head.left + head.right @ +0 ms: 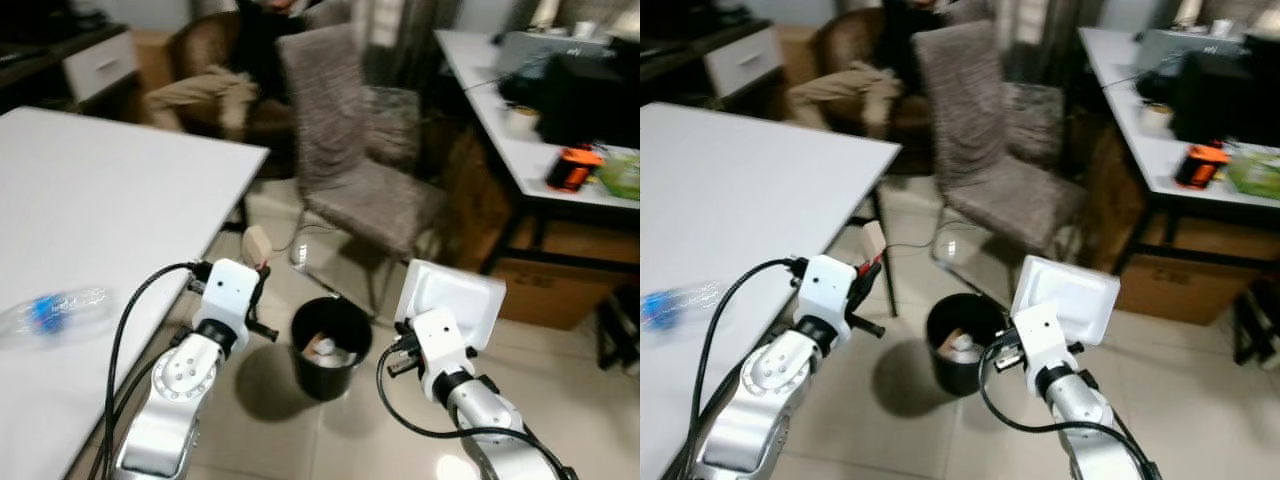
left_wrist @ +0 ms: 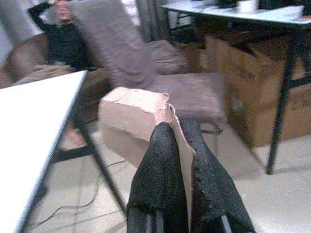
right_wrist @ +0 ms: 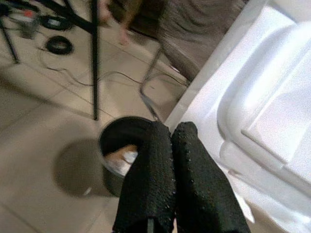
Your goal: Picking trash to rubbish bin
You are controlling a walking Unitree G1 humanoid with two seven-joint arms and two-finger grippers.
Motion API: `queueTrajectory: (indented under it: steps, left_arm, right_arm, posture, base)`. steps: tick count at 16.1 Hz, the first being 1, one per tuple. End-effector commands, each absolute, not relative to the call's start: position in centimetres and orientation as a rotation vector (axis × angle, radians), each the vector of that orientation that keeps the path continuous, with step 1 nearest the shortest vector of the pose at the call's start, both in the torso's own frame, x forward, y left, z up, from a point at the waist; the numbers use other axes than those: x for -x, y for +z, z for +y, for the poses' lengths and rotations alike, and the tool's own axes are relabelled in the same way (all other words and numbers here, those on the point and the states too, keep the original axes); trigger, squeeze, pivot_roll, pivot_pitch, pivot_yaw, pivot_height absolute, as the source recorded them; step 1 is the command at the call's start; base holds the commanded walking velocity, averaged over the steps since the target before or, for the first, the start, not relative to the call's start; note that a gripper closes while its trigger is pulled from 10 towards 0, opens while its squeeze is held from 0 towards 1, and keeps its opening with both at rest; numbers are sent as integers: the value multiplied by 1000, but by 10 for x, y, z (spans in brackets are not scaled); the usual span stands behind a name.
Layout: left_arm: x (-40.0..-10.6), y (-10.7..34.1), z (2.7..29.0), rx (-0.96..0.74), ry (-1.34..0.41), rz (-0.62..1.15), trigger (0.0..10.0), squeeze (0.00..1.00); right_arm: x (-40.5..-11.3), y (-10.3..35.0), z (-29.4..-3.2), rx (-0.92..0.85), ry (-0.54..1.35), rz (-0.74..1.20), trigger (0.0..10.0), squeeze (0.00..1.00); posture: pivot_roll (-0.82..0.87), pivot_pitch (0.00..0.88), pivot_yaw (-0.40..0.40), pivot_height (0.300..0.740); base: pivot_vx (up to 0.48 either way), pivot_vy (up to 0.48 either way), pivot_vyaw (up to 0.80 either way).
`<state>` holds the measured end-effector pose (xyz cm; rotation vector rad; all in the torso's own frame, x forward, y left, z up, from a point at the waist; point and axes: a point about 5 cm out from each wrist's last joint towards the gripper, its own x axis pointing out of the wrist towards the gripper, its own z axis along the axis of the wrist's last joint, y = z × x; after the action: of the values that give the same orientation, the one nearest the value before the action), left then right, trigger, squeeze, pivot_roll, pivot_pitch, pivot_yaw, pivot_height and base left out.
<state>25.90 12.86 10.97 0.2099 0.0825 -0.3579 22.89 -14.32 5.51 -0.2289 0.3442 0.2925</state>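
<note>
Plastic bottle (image 1: 55, 311) lies on white table (image 1: 120, 200).

Head stereo pair: both eyes look forward and steeply down from above the two arms, onto the tiled floor, the black rubbish bin (image 1: 331, 346) between the arms, the white table (image 1: 90, 230) at the robot's left and the grey chair (image 1: 345, 150) ahead; the right eye shows the same scene shifted slightly sideways. Left wrist camera: sits close behind its black fingers (image 2: 160, 174), looking along them, roughly level, towards the grey chair and the table edge. Right wrist camera: close behind its fingers (image 3: 150, 179), angled down at the floor, sharing the rubbish bin and chair legs with the head pair.
</note>
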Motion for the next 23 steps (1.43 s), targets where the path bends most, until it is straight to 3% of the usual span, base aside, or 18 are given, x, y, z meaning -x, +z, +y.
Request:
queueTrajectory:
  steps: [1, 6, 23]
  left_arm:
    - [-259, 111, 126, -221, -383, 74, 10000, 0]
    - [-262, 112, 123, -218, -388, 72, 10000, 0]
    - [-264, 111, 125, -207, -350, 75, 10000, 0]
  right_arm:
    - [-231, 54, -148, 217, 268, 350, 10000, 0]
    - [-231, 53, -151, 166, 259, 383, 10000, 0]
    - [-244, 51, -149, 199, 355, 400, 10000, 0]
  posture:
    - [-179, 0, -28, 740]
    - [-187, 0, -26, 740]
    - [-182, 0, -43, 740]
  base:
    - [349, 0, 0]
    - [350, 0, -480]
    - [349, 0, 0]
